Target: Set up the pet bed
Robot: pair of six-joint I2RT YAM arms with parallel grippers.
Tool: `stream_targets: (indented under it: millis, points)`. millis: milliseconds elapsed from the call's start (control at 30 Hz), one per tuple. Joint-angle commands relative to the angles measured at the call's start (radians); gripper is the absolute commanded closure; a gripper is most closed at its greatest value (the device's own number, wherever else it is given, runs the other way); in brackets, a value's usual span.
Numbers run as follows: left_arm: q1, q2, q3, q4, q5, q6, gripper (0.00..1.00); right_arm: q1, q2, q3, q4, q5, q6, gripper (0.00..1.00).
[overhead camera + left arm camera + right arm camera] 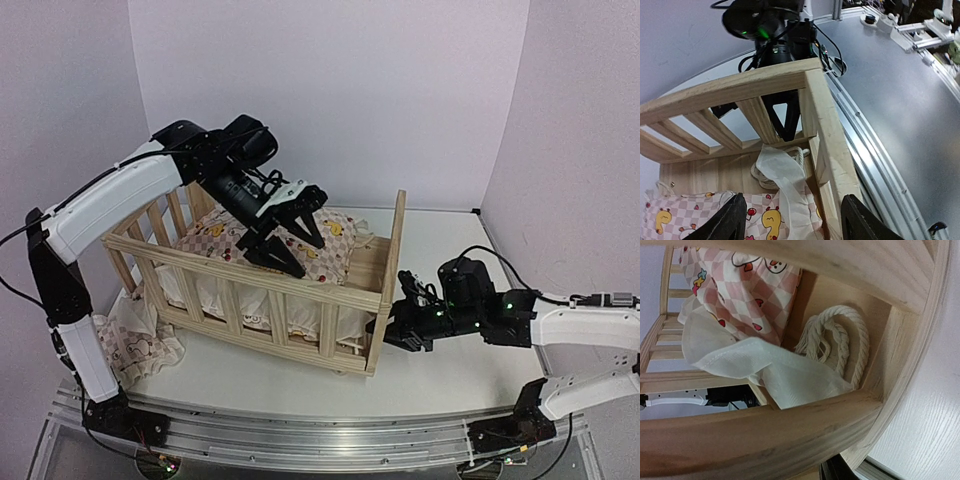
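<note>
My left gripper hangs with jaws spread just above the duck-print cushion lying inside the pine pet bed on the table, while I cannot tell my right gripper's grip at the end rail.

Checked cushion lies rumpled, seemingly tilted, inside upright pine frame.

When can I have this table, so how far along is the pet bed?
Done: the frame stands upright with the cushion mostly inside. In hand: the left gripper hovers open above it; the right gripper is at the frame's right end, grip unclear. Left: fabric spilling outside the left end, ties lying loose.
</note>
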Motion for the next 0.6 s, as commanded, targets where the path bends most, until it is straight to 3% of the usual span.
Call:
stream_targets:
  millis: [0,67,233,367,567]
  points:
    - [0.055,0.031,-0.043,0.262,0.019,-0.241,0.38,0.053,0.024,0.000,0.066,0.104,0.052,0.67]
    - [0.066,0.111,0.012,0.314,-0.029,-0.311,0.39,0.064,0.025,-0.007,0.066,0.145,0.063,0.66]
    - [0.039,0.295,0.153,0.181,-0.100,-0.287,0.34,0.071,0.013,-0.016,0.066,0.191,0.060,0.66]
    - [-0.006,0.304,0.072,0.128,-0.157,-0.109,0.21,0.073,0.001,-0.031,0.066,0.203,0.061,0.66]
    - [-0.053,0.367,0.088,-0.042,-0.120,0.140,0.17,0.073,0.015,-0.031,0.066,0.198,0.059,0.64]
